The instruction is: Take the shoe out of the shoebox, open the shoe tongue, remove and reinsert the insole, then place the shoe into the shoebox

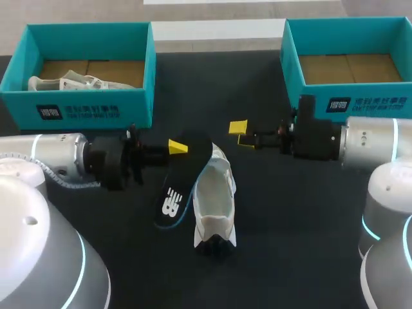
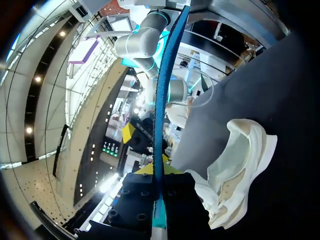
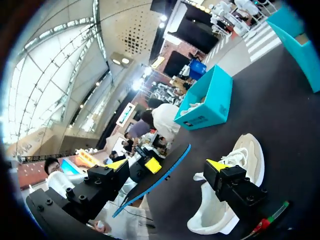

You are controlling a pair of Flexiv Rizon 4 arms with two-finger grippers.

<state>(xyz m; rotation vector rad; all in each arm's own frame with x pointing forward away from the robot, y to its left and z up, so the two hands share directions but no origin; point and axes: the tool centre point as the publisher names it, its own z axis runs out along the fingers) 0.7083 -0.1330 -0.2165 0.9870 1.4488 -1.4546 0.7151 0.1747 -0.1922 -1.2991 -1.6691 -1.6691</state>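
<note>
A white shoe (image 1: 215, 199) lies on the dark table, toe away from me. Just above and beside it my left gripper (image 1: 177, 147) is shut on the end of a black insole (image 1: 183, 183) with a blue edge, which hangs tilted over the shoe's left side. In the left wrist view the insole (image 2: 160, 100) runs edge-on out of my left gripper (image 2: 159, 172), with the shoe (image 2: 235, 170) lying beside it. My right gripper (image 1: 243, 134) stands open just right of the insole's far end. From the right wrist the insole (image 3: 160, 175) shows between the spread fingers of my right gripper (image 3: 167, 167), untouched.
A teal shoebox (image 1: 84, 109) at the back left holds another white shoe (image 1: 77, 82). A second teal shoebox (image 1: 351, 100) stands at the back right, showing only its cardboard floor. The bare table (image 1: 283, 225) lies to the right of the shoe.
</note>
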